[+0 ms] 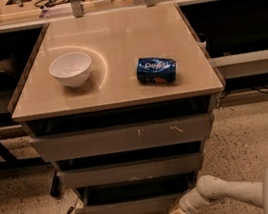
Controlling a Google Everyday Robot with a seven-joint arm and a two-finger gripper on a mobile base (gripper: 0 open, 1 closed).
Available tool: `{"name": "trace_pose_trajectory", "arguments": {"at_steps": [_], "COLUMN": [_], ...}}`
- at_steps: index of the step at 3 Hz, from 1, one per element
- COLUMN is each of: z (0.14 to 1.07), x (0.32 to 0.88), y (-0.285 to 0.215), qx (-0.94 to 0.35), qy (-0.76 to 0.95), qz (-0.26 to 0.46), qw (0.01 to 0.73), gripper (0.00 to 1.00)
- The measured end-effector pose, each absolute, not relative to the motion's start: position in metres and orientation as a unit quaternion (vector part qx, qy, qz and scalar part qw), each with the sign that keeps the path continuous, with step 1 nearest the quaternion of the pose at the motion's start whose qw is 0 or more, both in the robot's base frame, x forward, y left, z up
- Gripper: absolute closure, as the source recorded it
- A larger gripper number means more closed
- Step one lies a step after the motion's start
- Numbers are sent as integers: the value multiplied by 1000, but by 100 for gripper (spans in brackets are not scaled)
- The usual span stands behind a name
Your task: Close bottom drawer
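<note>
A beige table top [113, 41] is carried above three stacked drawers, all partly pulled out. The widest drawer [104, 141], marked with pale scratches, is set uppermost, and the middle drawer [129, 171] lies beneath it. The bottom drawer [124, 207] is located lowest, near the floor, and its dark interior is exposed. A white arm [238, 192] is extended from the near right. A white bowl [71, 69] is placed on the left of the top, a blue can [157, 70] on its side to the right. The gripper [179, 211] is positioned at the right end of the bottom drawer's front; whether it is open or closed cannot be told, and nothing is seen held.
</note>
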State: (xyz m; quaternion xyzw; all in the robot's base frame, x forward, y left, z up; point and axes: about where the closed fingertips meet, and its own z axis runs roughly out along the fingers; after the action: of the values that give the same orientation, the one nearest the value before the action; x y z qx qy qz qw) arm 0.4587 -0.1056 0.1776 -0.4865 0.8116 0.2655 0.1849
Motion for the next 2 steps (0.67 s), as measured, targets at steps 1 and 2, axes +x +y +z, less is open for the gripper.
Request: {"name": "trace_pose_trajectory", "arguments": {"at_steps": [1,2], "z": [178,178], "x": [460,460], "y": [-105,-105], "qx": [-486,-486], "qy": [812,812], "qz": [263,263], "qw": [187,187], "gripper": [78,55]}}
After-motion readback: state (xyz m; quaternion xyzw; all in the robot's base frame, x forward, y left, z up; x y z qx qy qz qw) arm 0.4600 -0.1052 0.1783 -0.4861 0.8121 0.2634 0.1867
